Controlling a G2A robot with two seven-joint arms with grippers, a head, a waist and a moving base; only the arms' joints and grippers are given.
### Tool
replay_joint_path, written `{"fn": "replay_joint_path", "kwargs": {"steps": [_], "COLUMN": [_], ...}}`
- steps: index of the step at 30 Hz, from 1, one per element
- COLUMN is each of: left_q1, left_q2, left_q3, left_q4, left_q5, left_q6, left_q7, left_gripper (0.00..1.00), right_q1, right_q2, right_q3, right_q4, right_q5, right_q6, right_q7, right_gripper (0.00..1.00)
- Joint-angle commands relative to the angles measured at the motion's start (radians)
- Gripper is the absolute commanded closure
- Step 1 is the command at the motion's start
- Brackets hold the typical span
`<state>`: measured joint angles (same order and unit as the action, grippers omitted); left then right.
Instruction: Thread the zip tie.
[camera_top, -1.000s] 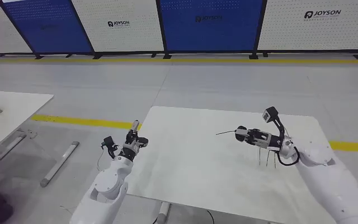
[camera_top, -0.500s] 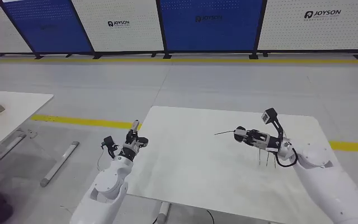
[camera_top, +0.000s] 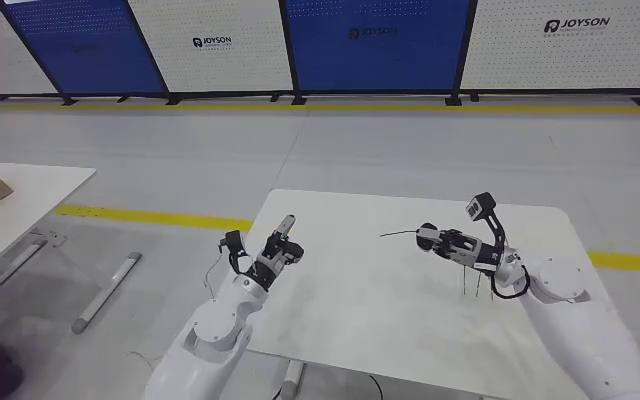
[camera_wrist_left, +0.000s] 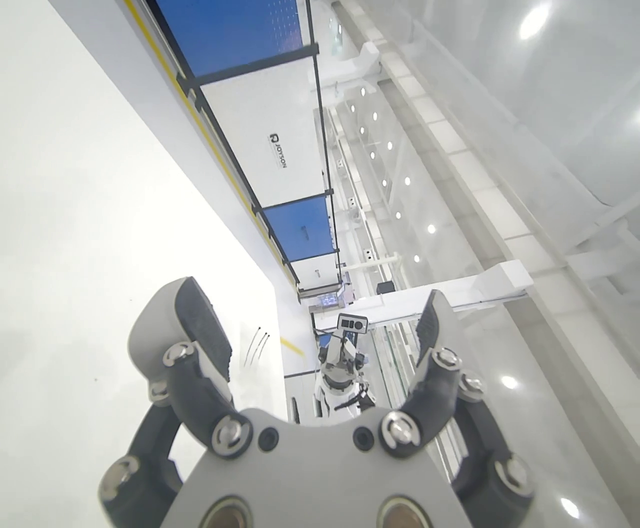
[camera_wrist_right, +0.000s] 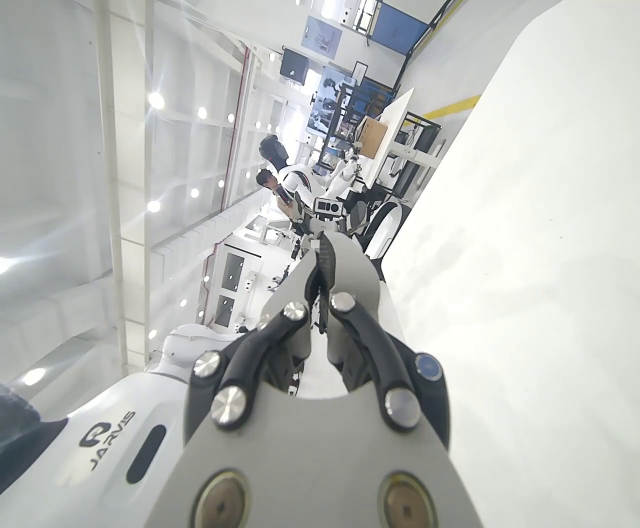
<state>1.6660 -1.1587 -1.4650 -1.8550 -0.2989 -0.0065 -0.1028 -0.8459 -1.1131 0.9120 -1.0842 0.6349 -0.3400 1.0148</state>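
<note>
A thin black zip tie (camera_top: 398, 236) sticks out sideways from my right gripper (camera_top: 426, 237), which is shut on it above the right half of the white table (camera_top: 350, 320). In the right wrist view the right gripper (camera_wrist_right: 322, 250) has its fingers pressed together. My left gripper (camera_top: 284, 238) hangs open over the table's left part, well apart from the tie. In the left wrist view the left gripper (camera_wrist_left: 320, 320) is spread wide with nothing between its black pads (camera_wrist_left: 205, 325).
Several spare zip ties (camera_top: 476, 285) lie on the table under the right arm, also seen as spare ties (camera_wrist_left: 257, 345) from the left wrist. A second white table (camera_top: 30, 195) stands far left, with a grey bar (camera_top: 105, 290) on the floor.
My left arm has swung inward from the table's left edge to above its left part. The right gripper with the tie has crept slightly leftward.
</note>
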Motion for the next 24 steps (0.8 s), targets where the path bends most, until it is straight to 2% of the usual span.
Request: {"fn": "replay_joint_path", "kwargs": {"steps": [1,6,7,8,11,15,17,19,24], "left_q1": [0.001,-0.004,-0.008,-0.011,-0.021,-0.042,-0.046,-0.045,-0.045], "left_q2": [0.0,0.0,0.0,0.001,0.0,-0.003,-0.005,-0.009,-0.009], "left_q3": [-0.001,0.004,0.009,0.027,0.076,0.139,0.155,0.165,0.165], "left_q4": [0.0,-0.003,-0.003,-0.004,0.013,0.051,0.065,0.071,0.071], "left_q5": [0.001,0.009,0.037,0.107,0.201,0.305,0.347,0.365,0.365], "left_q6": [-0.001,-0.006,-0.015,-0.042,-0.066,-0.121,-0.148,-0.167,-0.167], "left_q7": [0.003,0.0,-0.004,-0.011,-0.023,-0.041,-0.015,0.044,0.044], "left_gripper": [0.0,0.0,0.0,0.0,0.0,0.0,0.0,0.0,0.0], "right_q1": [0.0,-0.002,-0.01,-0.019,-0.034,-0.035,-0.025,-0.019,-0.019], "right_q2": [0.0,0.0,-0.001,-0.001,-0.007,-0.032,-0.043,-0.048,-0.048], "right_q3": [0.0,0.001,0.003,0.008,0.007,-0.031,-0.046,-0.051,-0.051], "right_q4": [0.0,-0.002,-0.014,-0.029,-0.057,-0.055,-0.026,-0.01,-0.01], "right_q5": [0.0,0.0,-0.002,0.001,-0.014,-0.084,-0.095,-0.095,-0.095], "right_q6": [0.0,0.0,0.0,0.0,0.0,0.0,0.0,0.0,0.0], "right_q7": [0.0,-0.006,-0.023,-0.033,-0.049,-0.102,-0.103,-0.105,-0.105], "right_gripper": [1.0,1.0,1.0,1.0,1.0,1.0,1.0,1.0,1.0]}}
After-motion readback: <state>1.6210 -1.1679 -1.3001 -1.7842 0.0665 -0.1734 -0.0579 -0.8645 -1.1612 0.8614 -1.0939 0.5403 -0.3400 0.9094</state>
